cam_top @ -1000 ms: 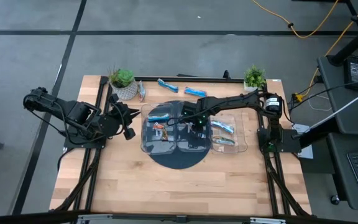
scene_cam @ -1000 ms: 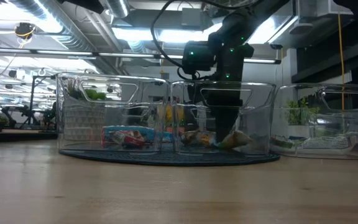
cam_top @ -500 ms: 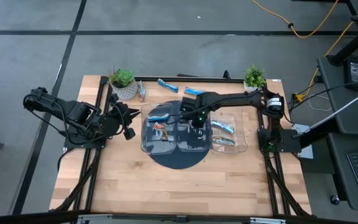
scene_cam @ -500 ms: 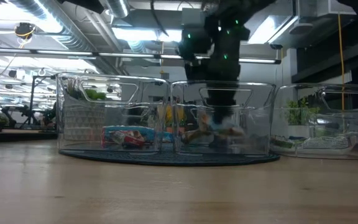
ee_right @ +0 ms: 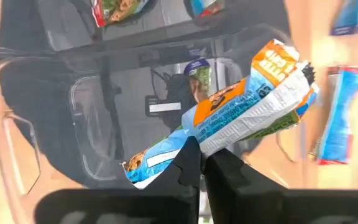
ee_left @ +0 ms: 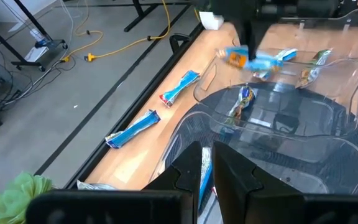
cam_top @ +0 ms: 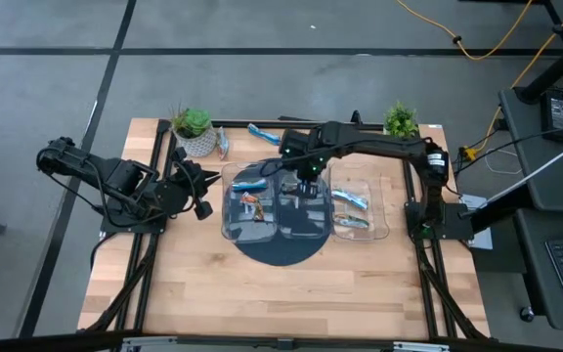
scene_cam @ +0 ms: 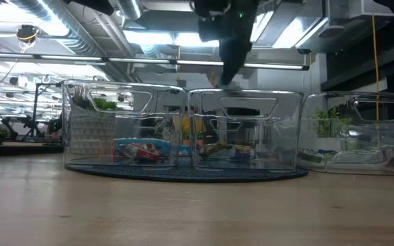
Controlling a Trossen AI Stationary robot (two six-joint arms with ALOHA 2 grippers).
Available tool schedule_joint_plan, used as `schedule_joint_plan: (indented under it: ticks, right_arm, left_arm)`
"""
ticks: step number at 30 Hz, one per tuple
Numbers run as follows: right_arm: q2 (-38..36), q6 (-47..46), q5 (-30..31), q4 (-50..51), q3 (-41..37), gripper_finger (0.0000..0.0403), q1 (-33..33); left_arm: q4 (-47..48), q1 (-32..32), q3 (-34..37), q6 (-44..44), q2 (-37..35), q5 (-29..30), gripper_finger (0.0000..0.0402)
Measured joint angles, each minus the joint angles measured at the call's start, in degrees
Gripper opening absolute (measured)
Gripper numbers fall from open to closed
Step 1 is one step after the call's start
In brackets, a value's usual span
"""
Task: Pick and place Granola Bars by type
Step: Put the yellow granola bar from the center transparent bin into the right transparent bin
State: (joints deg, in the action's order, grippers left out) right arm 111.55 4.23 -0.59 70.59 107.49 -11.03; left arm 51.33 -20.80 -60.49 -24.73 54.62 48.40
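My right gripper (cam_top: 307, 172) hangs above the far part of the middle clear tray (cam_top: 301, 217), shut on a blue, white and orange granola bar (ee_right: 229, 112). The left wrist view shows that bar (ee_left: 257, 59) in the air. More bars lie in the left tray (cam_top: 250, 203) and in the right tray (cam_top: 352, 202). Blue bars (cam_top: 262, 133) lie flat on the table by its far edge. My left gripper (cam_top: 203, 192) waits at the left tray's left side, shut and holding nothing. My right gripper pinches the bar between its two fingers (ee_right: 188, 165), near the wrapper's middle, a little toward the blue end (ee_right: 197, 138). The fingers point down and lie across the bar. The bar is lifted clear above the tray, roughly level, with both ends sticking out.
Three clear trays stand side by side, the left and middle ones on a dark round mat (cam_top: 283, 252). Potted plants stand at the far left (cam_top: 192, 125) and the far right (cam_top: 399, 119). Bare wood (cam_top: 281, 288) lies toward the near edge.
My right gripper has risen out of the middle tray, carrying the bar with it, and has moved a little toward the table's far edge. The bar, which was down at the tray's floor, is now lifted clear above the rim. The left arm has kept still.
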Motion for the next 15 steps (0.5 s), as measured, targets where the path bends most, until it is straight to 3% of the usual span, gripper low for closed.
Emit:
schedule_joint_plan:
  ticks: [5,15]
  right_arm:
    - [-0.93,0.57,0.14,6.12,4.85,0.0008,0.0]
    - [-11.37,-0.04,4.29,7.64,4.54,0.0007,-0.17]
  left_arm:
    - [0.92,0.0,0.0,0.0,0.02,-0.04,0.0031]
    - [1.73,0.01,0.0,0.0,0.02,-0.09,0.0031]
